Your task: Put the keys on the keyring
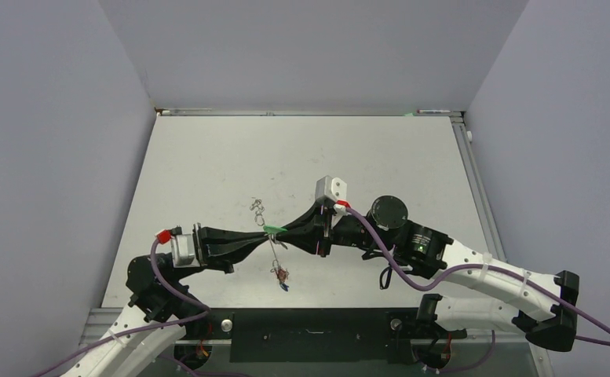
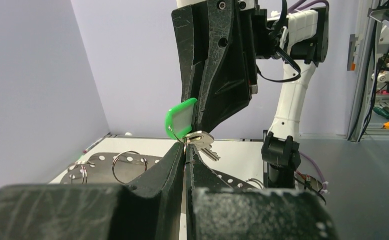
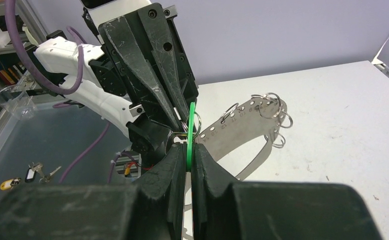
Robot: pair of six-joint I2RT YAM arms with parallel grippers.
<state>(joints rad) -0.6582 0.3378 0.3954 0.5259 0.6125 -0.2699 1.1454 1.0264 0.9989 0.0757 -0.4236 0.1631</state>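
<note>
- The green key (image 3: 189, 125) is caught between the right fingers (image 3: 177, 160). They are closed flat on its green plastic tag, which stands on edge and sticks out past their tips.
- The left fingers (image 2: 174, 160) are pressed fully together, tip to tip with the right ones. The silver blade (image 2: 203, 141) of the green key sits right at their tips and juts to one side. I cannot tell whether they pinch it or the little ring beside it.
- The keyring (image 3: 242, 127) is a curved metal band full of holes, with small split rings hanging along it. It hangs above the bench (image 1: 207, 157) just beyond and under the two sets of fingers, with one end rising close to the green tag.
- From above, the red and blue keys (image 1: 283, 276) hang together above the bench just on the near side of where the fingers meet.
- Off the bench's edge, in the right wrist view, is what looks like a clear tub (image 3: 57, 150). A few spare tagged keys (image 3: 29, 174) lie outside it.
- Both arms reach inward over the near middle of the bench, the left pointing right and the right pointing left.
</note>
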